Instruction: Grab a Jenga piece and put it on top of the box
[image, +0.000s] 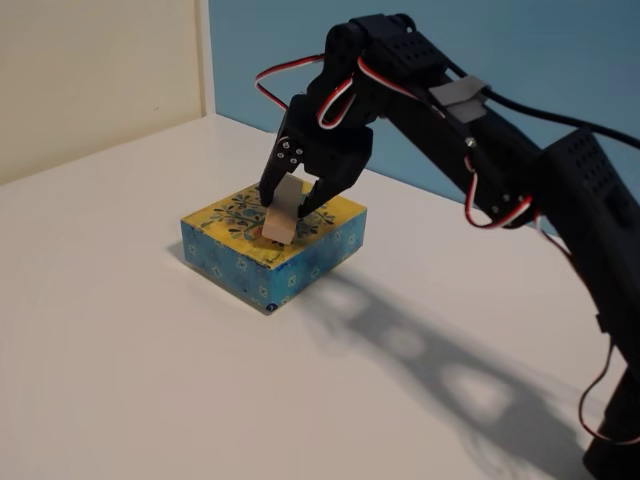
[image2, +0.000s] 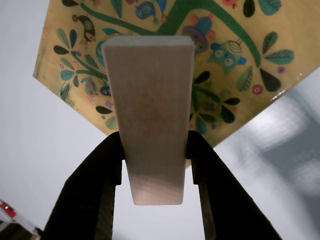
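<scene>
Gripping from both sides, the black two-finger gripper (image2: 156, 165) clamps the plain light-tan wooden Jenga piece (image2: 150, 115) between its jaws; just beyond lies the flat yellow-topped, blue-sided patterned box (image: 300, 262) on the white table (image: 130, 380).

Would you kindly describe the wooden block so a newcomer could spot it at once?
On the white table sits a yellow-topped box with blue sides. Above it, the black gripper holds the block. It is plain light tan, unlike the patterned box.

light: pretty bright and even, warm-ish
shadows: arm's soft shadow falls on the table (image: 150, 380), toward the camera
focus: wrist view a bit soft, fixed view mildly grainy
</scene>
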